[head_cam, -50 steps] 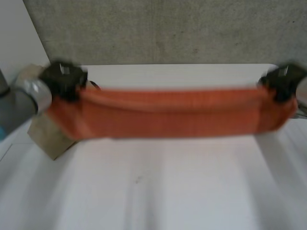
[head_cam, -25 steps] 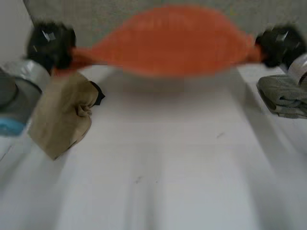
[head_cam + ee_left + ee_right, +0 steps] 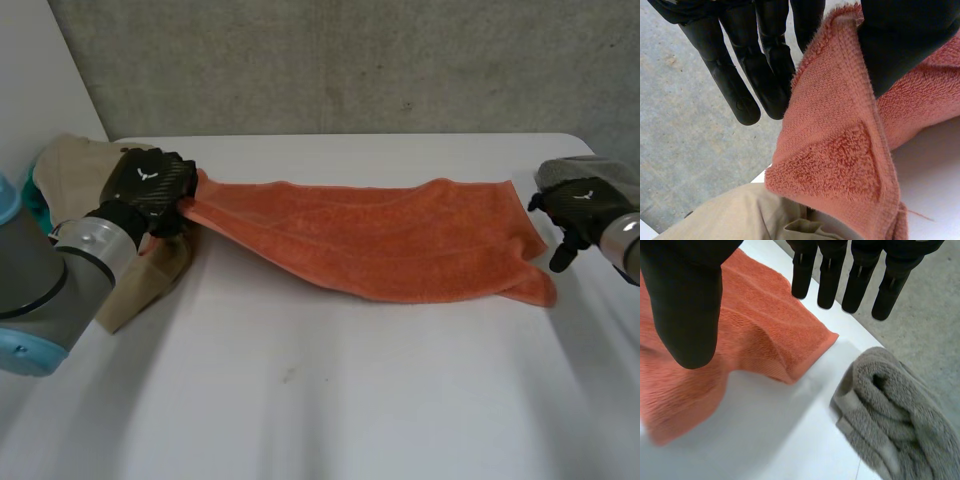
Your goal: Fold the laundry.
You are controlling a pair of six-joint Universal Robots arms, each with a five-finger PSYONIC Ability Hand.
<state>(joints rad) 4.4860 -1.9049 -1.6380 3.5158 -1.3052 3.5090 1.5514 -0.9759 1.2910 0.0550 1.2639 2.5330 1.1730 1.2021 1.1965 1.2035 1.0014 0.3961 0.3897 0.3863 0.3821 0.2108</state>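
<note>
So here's where I'm at with the orange towel (image 3: 370, 240). It's lying across the far half of the white table (image 3: 330, 400), stretched sideways between my two hands. It looks like a single layer, and no fold is in it yet as far as I can tell.

My left hand (image 3: 148, 185) has the left corner clamped between the thumb (image 3: 905, 45) and straight fingers (image 3: 767, 75). That corner is up off the table and hangs just over the beige cloth (image 3: 740, 215) piled on that side. I reckon the pinch is there for tension: with one end anchored, the towel lies long and mostly smooth instead of bunching up. It also keeps the orange one from getting tangled with the beige one.

My right hand (image 3: 580, 205) holds nothing. Its fingers (image 3: 860, 275) are straight and well apart from the thumb, hovering over the right end. The far right corner lies flat on the table below them. The near right corner pokes out in a small tail, so that end isn't square.

The rolled grey towel (image 3: 895, 415) sits just beside that corner, with a strip of bare table between them. I'd guess it's a finished one parked out of the way.

The next grab on the right needs care, since reaching too wide would catch the grey roll instead.
</note>
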